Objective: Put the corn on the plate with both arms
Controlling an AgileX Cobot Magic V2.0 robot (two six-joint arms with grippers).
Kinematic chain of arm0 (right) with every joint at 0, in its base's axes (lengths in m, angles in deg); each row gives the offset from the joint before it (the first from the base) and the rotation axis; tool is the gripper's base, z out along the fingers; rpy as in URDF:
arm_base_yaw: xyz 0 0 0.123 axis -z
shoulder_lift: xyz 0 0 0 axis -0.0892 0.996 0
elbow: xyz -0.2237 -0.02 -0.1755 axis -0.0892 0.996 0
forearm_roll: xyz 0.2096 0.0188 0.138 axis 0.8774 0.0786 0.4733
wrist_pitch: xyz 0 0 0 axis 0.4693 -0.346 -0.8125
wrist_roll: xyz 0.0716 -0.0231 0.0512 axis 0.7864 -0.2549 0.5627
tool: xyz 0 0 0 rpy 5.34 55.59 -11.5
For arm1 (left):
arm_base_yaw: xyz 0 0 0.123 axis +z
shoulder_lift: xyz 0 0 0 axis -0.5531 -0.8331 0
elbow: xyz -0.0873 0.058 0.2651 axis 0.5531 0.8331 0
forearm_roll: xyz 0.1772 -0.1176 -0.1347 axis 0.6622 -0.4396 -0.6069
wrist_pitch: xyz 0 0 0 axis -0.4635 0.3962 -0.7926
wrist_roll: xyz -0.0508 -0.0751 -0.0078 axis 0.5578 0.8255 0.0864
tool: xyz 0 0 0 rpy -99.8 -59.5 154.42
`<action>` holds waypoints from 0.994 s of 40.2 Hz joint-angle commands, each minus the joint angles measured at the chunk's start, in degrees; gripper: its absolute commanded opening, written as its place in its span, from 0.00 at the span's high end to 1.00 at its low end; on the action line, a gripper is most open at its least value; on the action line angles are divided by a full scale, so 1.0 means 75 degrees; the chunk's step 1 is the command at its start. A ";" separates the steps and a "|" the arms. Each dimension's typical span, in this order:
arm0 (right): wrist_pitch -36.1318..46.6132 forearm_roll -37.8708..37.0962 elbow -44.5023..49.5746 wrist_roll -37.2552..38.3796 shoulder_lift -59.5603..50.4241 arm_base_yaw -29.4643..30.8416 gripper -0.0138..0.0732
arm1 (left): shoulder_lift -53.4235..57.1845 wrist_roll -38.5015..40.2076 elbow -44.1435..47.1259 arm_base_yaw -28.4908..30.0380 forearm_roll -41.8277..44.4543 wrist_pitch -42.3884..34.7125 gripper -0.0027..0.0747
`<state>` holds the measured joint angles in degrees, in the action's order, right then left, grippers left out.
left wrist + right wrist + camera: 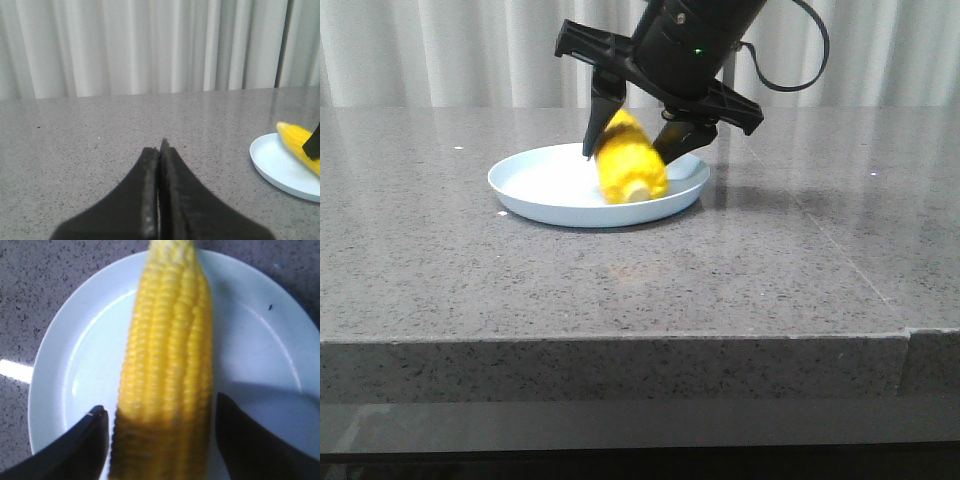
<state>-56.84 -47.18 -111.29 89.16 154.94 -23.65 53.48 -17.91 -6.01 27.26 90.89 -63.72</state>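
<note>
- Resting on the plate [535, 190], the corn [630, 160] lies with its pale stub end toward the camera in the front view, on the plate's right half and leaning up toward the right gripper [638, 140].
- The right gripper hangs directly over the corn, its two dark fingers [75, 452] spread to either side of the cob. In the right wrist view a thin gap shows at one finger and a wider one at the other, so the fingers look open around the corn rather than pinching it; whether one pad brushes the kernels, I cannot tell.
- The left gripper [160, 150] shows only in its own wrist view: its fingers are pressed together with nothing between them, held above the grey table [800, 270], well apart from the plate, which sits off to one side of that view.
- Judging by this, the corn is already on the plate and the step in hand is letting go and pulling clear.
- Risks from here, as I judge them:
  - The cob is round and looks tilted, so it could roll toward the low rim if nudged.
  - A finger lifting away at an angle could catch the kernels and drag the cob off the plate.
  - A finger pressing down on the rim could tip or slide the light plate on the smooth table.
</note>
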 commanded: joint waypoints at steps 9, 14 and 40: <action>0.0282 0.0134 -0.0276 -0.0005 -0.0651 0.0051 0.21 | -0.0104 0.0010 -0.0193 0.0011 0.0000 -0.0585 0.99; 0.0121 0.0093 -0.0276 -0.0012 -0.1107 0.0274 0.21 | -0.0104 0.0010 -0.0193 0.0011 0.0000 -0.0585 0.99; -0.2060 -0.0551 -0.0276 -0.0500 -0.2988 0.1517 0.80 | -0.0104 0.0010 -0.0193 0.0011 0.0000 -0.0585 0.99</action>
<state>-72.42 -49.34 -111.34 86.31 135.97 -13.20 53.48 -17.91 -6.01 27.26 90.89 -63.72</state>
